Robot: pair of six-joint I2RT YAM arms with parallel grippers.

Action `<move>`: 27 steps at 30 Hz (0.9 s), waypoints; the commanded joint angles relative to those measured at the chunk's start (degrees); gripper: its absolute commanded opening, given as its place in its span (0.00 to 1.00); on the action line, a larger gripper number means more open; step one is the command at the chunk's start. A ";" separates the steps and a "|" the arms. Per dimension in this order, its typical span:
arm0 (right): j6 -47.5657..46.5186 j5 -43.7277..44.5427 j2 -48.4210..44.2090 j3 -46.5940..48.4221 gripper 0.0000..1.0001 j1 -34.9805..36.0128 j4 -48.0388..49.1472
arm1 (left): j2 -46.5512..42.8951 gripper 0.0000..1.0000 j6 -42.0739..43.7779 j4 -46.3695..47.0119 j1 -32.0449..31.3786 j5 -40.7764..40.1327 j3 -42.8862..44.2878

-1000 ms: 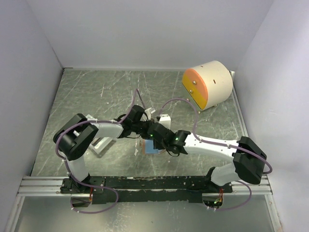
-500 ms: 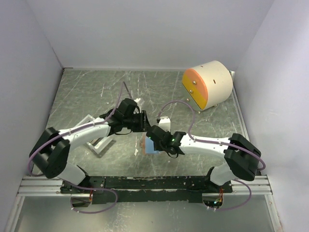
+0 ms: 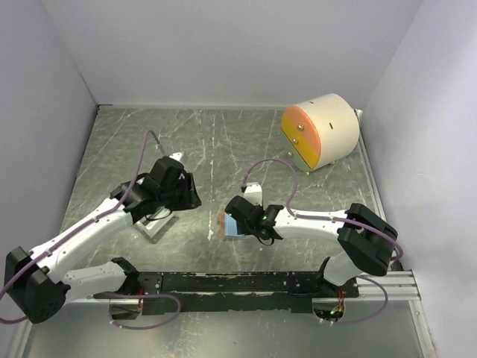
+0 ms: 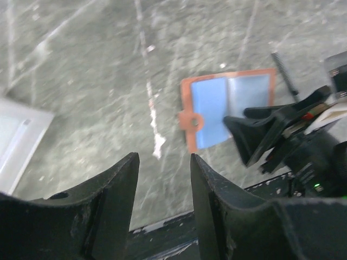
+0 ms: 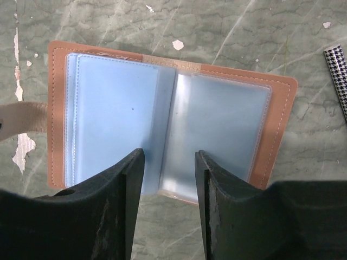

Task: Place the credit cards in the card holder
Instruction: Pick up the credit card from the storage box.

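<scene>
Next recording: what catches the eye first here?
The cream drum with an orange face, lying at the far right corner of the table, stands out most. Near the middle front, the card holder lies open and flat, one sleeve blue, with the right hand open over it. The left hand hangs open and empty to its left.

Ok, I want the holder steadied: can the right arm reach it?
Likely yes: the right gripper hangs open just above the open holder, nothing between them, and the left gripper is well off to the side.
</scene>
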 commanded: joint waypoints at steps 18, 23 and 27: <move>-2.27 -0.54 2.23 -0.26 0.43 -0.02 1.11 | -25.09 0.67 -3.47 -34.39 0.36 -16.80 1.30; -3.20 -1.06 1.94 0.15 0.42 -0.09 1.25 | -22.43 0.62 6.39 -29.54 0.43 -15.46 3.23; -4.11 -1.67 1.67 0.15 0.42 -0.21 2.08 | -15.70 0.62 13.00 -29.94 0.76 -19.77 8.96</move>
